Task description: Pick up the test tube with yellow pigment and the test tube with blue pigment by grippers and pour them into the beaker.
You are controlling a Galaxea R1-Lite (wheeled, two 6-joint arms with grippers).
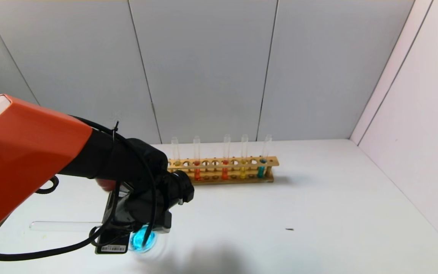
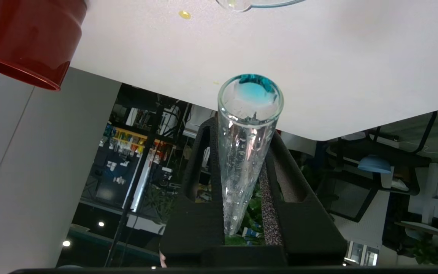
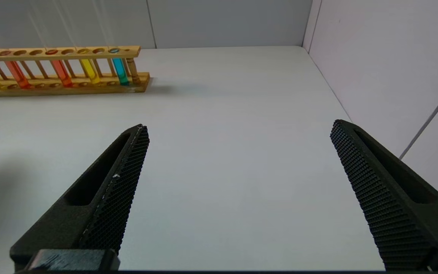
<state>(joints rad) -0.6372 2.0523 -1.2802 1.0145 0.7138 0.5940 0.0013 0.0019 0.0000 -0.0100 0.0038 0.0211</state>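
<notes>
My left gripper (image 1: 139, 228) is low over the near-left table, shut on a test tube (image 2: 242, 160). The tube is wet inside, with cyan-blue pigment at its mouth (image 2: 255, 89), which is tipped toward the table. Under the gripper a round cyan-blue glass patch, the beaker (image 1: 143, 239), shows mostly hidden. The held tube's clear end sticks out left of it. The rack (image 1: 272, 161) holds a yellow tube (image 1: 243, 171) and a blue tube (image 1: 261, 170). My right gripper (image 3: 238, 127) is open and empty over bare table, out of the head view.
The wooden rack (image 3: 63, 88) also holds another yellow tube (image 1: 176, 161) and two orange-red tubes (image 1: 196, 173). A dark red cup (image 2: 25, 38) stands near the left gripper. A yellow drop (image 2: 184, 14) lies on the table. Walls close the back and right.
</notes>
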